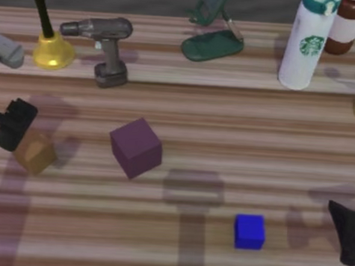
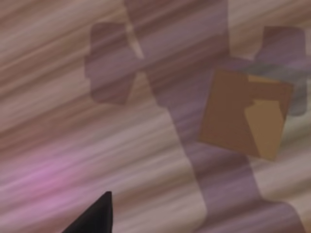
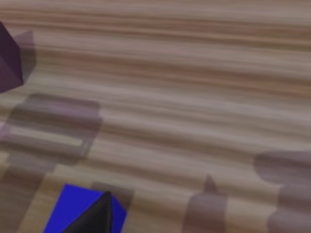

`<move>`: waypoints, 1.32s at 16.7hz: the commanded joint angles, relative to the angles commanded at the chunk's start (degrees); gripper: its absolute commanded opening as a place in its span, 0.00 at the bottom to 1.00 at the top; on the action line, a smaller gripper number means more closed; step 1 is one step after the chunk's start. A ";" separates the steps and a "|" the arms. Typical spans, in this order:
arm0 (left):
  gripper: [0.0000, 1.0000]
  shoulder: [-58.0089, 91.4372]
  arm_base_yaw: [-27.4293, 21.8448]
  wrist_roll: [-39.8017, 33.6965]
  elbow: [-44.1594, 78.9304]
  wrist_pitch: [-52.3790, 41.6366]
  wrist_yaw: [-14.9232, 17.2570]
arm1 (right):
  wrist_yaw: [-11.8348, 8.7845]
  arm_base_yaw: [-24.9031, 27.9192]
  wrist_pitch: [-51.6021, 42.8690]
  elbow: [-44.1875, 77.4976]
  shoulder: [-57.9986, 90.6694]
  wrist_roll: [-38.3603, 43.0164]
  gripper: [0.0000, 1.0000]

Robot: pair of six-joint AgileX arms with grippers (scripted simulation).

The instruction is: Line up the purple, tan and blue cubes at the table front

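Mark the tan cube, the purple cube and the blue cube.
tan cube (image 2: pixel 243 114), left wrist view, top face.
purple cube (image 1: pixel 135 147), top view, top face.
blue cube (image 1: pixel 249 231), top view, top face.

The only mark I can make out is a round green logo on the white bottle in the upper right of the top view; its lettering is too small for me to read. I find nothing else legible.

The top view looks down on the whole desk from high overhead. The left wrist view hangs close over the tan cube, at nine o'clock in the top view. The right wrist view skims low, sharing the blue cube at five o'clock.
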 joint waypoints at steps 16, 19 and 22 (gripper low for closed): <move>1.00 34.82 -1.02 9.71 24.58 -17.37 -0.13 | 0.57 -22.23 19.26 -15.39 -28.04 -12.47 1.00; 1.00 36.66 -1.19 9.87 22.29 -13.40 -0.11 | 0.57 -22.23 19.26 -15.39 -28.04 -12.47 1.00; 1.00 39.92 -1.18 9.89 18.57 -5.88 -0.09 | 0.57 -22.23 19.26 -15.39 -28.04 -12.47 1.00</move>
